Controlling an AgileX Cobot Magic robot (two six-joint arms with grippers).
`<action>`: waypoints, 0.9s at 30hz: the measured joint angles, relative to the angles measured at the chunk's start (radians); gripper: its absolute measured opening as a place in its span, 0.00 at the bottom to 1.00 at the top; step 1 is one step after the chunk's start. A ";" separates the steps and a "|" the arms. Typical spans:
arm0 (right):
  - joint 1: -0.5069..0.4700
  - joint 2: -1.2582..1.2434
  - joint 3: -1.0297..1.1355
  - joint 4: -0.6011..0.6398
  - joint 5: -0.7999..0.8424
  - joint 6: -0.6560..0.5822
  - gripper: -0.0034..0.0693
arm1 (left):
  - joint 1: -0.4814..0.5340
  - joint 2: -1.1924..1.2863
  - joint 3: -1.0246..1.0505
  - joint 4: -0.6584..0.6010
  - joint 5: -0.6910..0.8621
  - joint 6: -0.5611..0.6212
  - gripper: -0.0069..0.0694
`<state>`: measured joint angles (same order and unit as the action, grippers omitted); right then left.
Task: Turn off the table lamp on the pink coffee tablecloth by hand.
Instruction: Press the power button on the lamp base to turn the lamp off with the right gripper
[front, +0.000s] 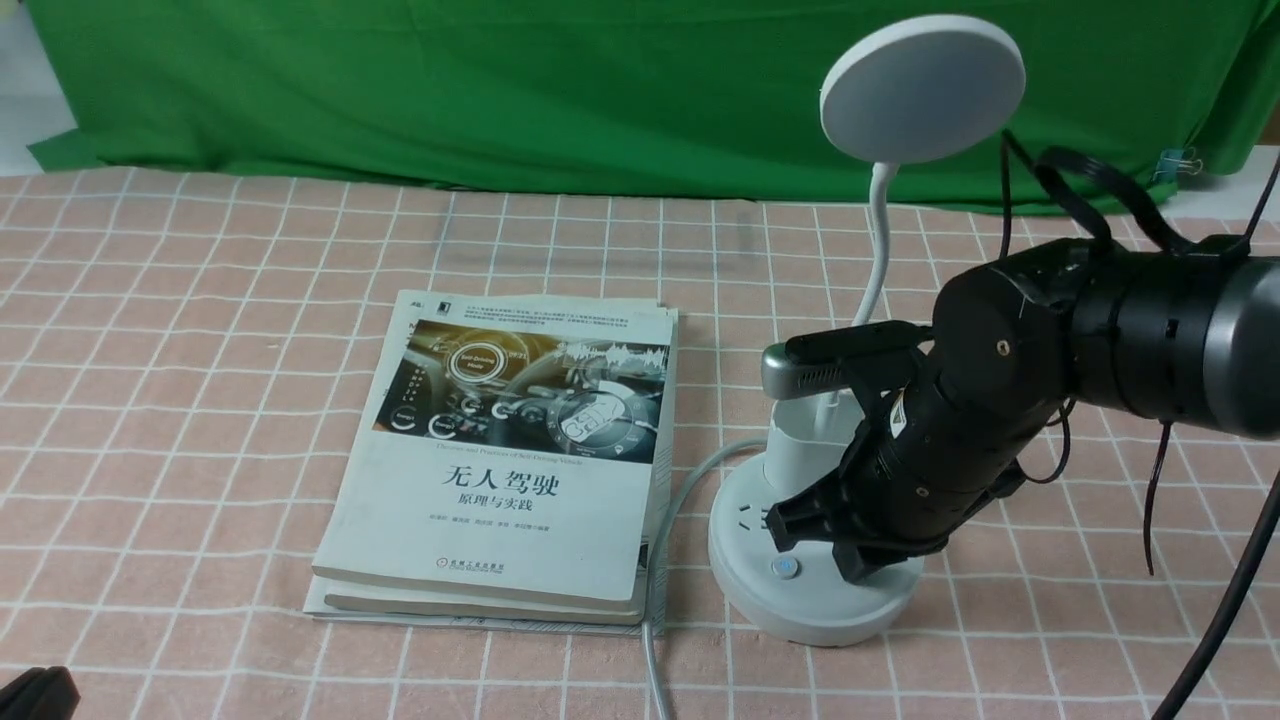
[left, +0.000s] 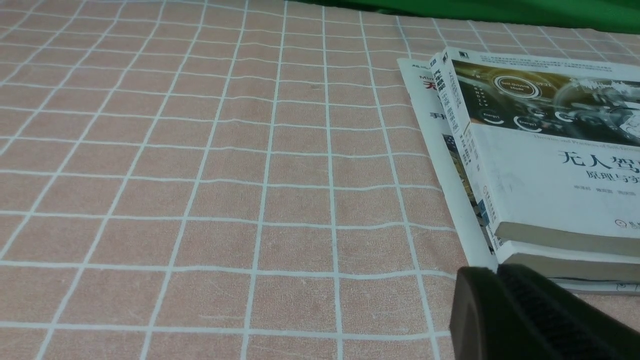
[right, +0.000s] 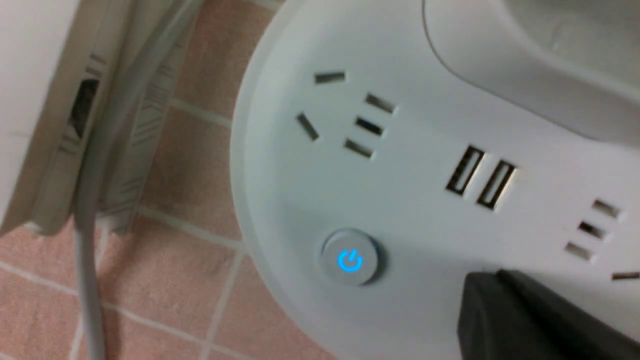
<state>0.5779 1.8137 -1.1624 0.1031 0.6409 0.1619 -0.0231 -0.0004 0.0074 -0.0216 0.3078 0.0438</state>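
Observation:
The white table lamp stands on the pink tablecloth (front: 200, 400) at the right, with its disc head (front: 922, 88) high on the bendy neck. Its round base (front: 760, 600) carries sockets and a button lit blue (front: 785, 569). My right gripper (front: 850, 560) is nearly shut, tip down on the base just beside that lit button. In the right wrist view the tip (right: 495, 276) is next to the blue button (right: 349, 260); I cannot tell if it touches the base. My left gripper (front: 35, 692) hovers at the near left, shut and empty (left: 495, 272).
A stack of books (front: 510, 460) lies just left of the lamp and also shows in the left wrist view (left: 550, 165). The lamp's grey cable (front: 660, 560) runs between the books and the base toward the front edge. A green backdrop (front: 500, 90) hangs behind.

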 joint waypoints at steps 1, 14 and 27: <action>0.000 -0.005 0.000 0.000 0.001 0.000 0.11 | 0.000 0.000 0.000 0.000 0.000 0.000 0.10; 0.000 -0.122 0.002 -0.001 0.009 -0.016 0.11 | 0.000 0.000 0.000 0.000 0.000 0.000 0.10; 0.011 0.007 -0.001 -0.001 0.009 -0.021 0.11 | 0.000 0.000 0.000 0.000 0.000 0.000 0.10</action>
<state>0.5885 1.8211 -1.1639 0.1022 0.6501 0.1414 -0.0231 -0.0004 0.0074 -0.0216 0.3078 0.0438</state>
